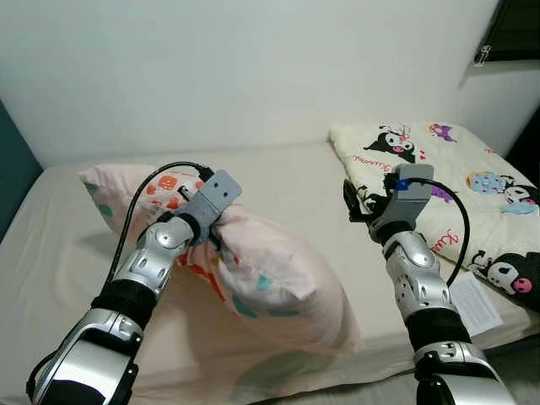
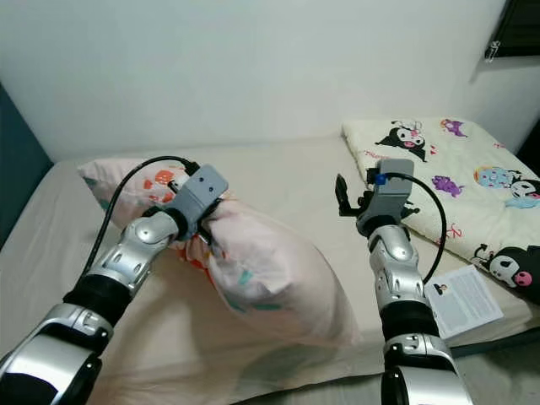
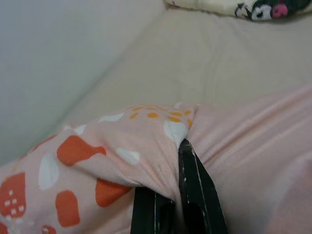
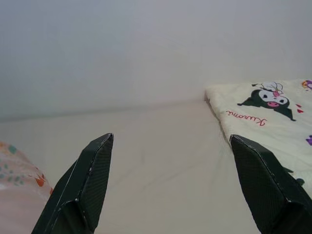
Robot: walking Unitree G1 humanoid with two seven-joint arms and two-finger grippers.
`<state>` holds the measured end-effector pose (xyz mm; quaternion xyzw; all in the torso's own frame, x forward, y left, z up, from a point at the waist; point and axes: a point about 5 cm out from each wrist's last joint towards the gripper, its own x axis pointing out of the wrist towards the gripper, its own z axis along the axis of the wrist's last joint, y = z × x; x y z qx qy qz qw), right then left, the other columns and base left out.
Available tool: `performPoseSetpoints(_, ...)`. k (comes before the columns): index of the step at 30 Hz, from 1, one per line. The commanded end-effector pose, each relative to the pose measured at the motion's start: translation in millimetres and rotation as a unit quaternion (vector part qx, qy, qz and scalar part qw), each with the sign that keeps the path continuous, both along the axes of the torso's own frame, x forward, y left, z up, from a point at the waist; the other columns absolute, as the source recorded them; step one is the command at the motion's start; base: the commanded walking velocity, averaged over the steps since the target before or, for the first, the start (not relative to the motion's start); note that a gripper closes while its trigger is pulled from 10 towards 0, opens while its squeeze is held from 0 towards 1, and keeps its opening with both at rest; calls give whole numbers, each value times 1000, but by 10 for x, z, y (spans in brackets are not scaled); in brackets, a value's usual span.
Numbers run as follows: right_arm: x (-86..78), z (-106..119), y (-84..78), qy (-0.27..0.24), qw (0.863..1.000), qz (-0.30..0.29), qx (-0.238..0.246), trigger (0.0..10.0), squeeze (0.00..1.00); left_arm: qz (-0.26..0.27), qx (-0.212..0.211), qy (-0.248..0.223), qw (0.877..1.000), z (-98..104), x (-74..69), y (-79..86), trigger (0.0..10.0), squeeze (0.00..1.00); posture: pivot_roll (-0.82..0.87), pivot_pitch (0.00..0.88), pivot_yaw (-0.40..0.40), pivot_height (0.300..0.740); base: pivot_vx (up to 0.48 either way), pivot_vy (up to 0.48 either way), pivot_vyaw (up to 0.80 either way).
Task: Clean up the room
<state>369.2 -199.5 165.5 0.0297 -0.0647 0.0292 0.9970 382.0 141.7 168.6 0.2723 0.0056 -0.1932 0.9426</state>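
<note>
Your left gripper point(image 3: 176, 195) is pinched on a fold of the pink pillow point(image 1: 261, 270). The left wrist view shows cloth bunched between the two black fingers point(image 3: 197, 190), pressed together with fabric wrapped over them. The pillow hangs above the bed point(image 1: 278, 181), below and on both sides of that gripper, one end toward the wall point(image 1: 253, 67), the other trailing back toward you. It looks lifted clear.

Your right gripper point(image 4: 178, 187) is spread wide and holds nothing. It hovers above bare sheet, with the folded cartoon blanket point(image 1: 456, 186) just beside it on its outer side. A paper leaflet point(image 2: 462, 297) lies nearer you, touching the blanket's edge.

The step in hand appears to be moving the pillow to its place at the head of the bed.

1. Check the grip. It holds cover cloth only, not the filling, so the cover will likely stretch before the pillow follows.
2. Move slowly. A quick pull risks the fold slipping out of the fingers.
3. Bring the spread gripper across to the pillow's free end and close it on a thick fold. Two holds should keep the pillow level.
4. Carry it low over the sheet to avoid dragging the sheet into wrinkles.
5. Keep clear of the blanket and leaflet while crossing.
</note>
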Motion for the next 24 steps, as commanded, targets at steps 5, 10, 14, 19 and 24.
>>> performPoseSetpoints(5, -8, 0, 9, -4, 1000, 0, 4, 10000, 0, 13, -43, -44, 998, 291, 53, 40, 10000, 0, -89, 0, 8, 740, 0, 406, 0)
performPoseSetpoints(10, -11, 6, 7, -5, 1000, 0, 4, 10000, 0, 16, -44, -48, 998, 311, 55, 49, 10000, 0, -90, 0, 8, 740, 0, 405, 0)
performPoseSetpoints(14, -12, 17, 0, -8, 1000, -1, 5, 10000, 0, 13, -46, -55, 997, 344, 56, 28, 10000, 0, -94, 0, 9, 740, 0, 403, 0)
performPoseSetpoints(19, -11, 27, -2, -9, 1000, -1, 4, 10000, 0, 6, -39, -67, 997, 406, 67, -4, 10000, 0, -94, 0, 12, 740, 0, 406, 0)
performPoseSetpoints(24, -18, 26, -2, -11, 1000, -3, 5, 10000, 0, 7, -24, -85, 996, 497, 91, -1, 10000, 0, -97, 0, 19, 740, 0, 405, 0)
